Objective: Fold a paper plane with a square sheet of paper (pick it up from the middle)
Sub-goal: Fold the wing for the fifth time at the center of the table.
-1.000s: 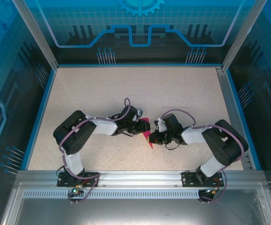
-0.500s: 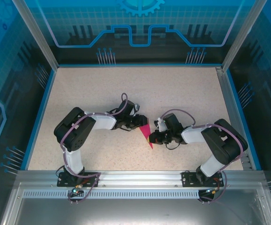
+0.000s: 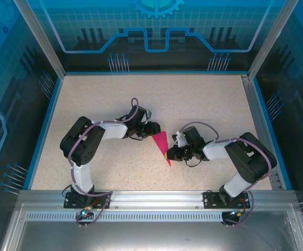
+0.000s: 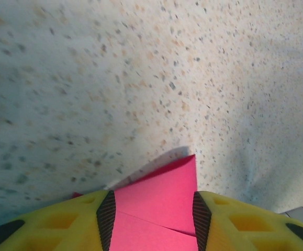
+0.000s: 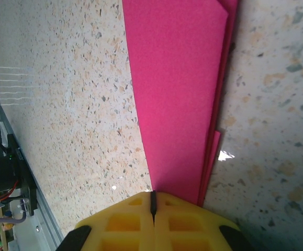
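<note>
Two arms meet over a half-made magenta paper plane point(image 3: 161, 145), which lies flat just toward 6 o'clock from the middle of the speckled table point(image 3: 209, 104), its point aimed at 6 o'clock. The left gripper point(image 3: 153, 136), at the wide end's 10 o'clock corner, holds its jaws parted astride that corner, not clamped. The right gripper point(image 3: 168, 155), at the paper's 5 o'clock, is clenched tight at the narrow end; whether it pinches the layers or merely pins them cannot be told. The fold looks best served by a steady right anchor while the left presses along the crease, layers flush. No brand or lettering is legible; the back panel point(image 3: 151, 31) carries a gear-and-circuit graphic.
</note>
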Robot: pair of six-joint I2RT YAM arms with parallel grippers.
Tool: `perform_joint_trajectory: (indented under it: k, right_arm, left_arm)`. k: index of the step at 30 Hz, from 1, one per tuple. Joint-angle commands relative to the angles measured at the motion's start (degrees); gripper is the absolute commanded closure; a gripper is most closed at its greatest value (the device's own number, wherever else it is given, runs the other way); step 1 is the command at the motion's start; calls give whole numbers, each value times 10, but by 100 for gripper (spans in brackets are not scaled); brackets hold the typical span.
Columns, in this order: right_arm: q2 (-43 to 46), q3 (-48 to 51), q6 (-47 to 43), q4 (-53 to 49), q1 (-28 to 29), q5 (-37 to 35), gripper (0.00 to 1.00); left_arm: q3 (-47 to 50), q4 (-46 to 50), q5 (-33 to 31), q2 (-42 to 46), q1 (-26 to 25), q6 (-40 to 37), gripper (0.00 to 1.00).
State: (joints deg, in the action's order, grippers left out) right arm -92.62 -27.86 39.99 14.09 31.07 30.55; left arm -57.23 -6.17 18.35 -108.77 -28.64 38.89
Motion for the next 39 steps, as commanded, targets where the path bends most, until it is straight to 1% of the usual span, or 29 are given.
perform_joint_trajectory:
  k: [1, 4, 8, 11, 14, 19, 25, 31, 34, 36, 39]
  right_arm:
    - [-45, 32, -18, -103, -2, -56, 100]
    - [-48, 28, -18, -105, -2, -57, 100]
    - [-52, 29, -9, -95, -1, -55, 100]
    - [-50, 28, -5, -91, -1, -55, 99]
    - [-45, 24, -5, -94, -2, -55, 98]
    - [-28, 24, -3, -98, -1, -53, 98]
    - [-8, 19, 1, -104, -2, -54, 96]
    - [22, 15, 11, -93, -1, -26, 94]
    - [44, -5, 2, -115, 7, -18, 94]
    - [54, -22, -4, -136, 13, -17, 93]
    - [66, -35, -6, -136, 19, -2, 92]
  left_arm:
    - [-39, 63, -20, 3, 23, -45, 52]
    - [-52, 84, -28, 27, 26, -62, 51]
    - [-24, 65, -16, 88, 19, -59, 51]
    - [-1, 67, -15, 126, -2, -58, 51]
    - [22, 56, -14, 145, -35, -50, 54]
    - [40, 25, 3, 120, -76, -31, 58]
    - [58, -35, 25, 65, -83, -1, 59]
    - [55, -38, 3, 25, -84, 7, 60]
    - [49, -17, -15, 10, -84, 8, 60]
    - [48, -12, -16, 1, -83, 7, 61]
    - [49, -8, -18, -6, -84, 7, 61]
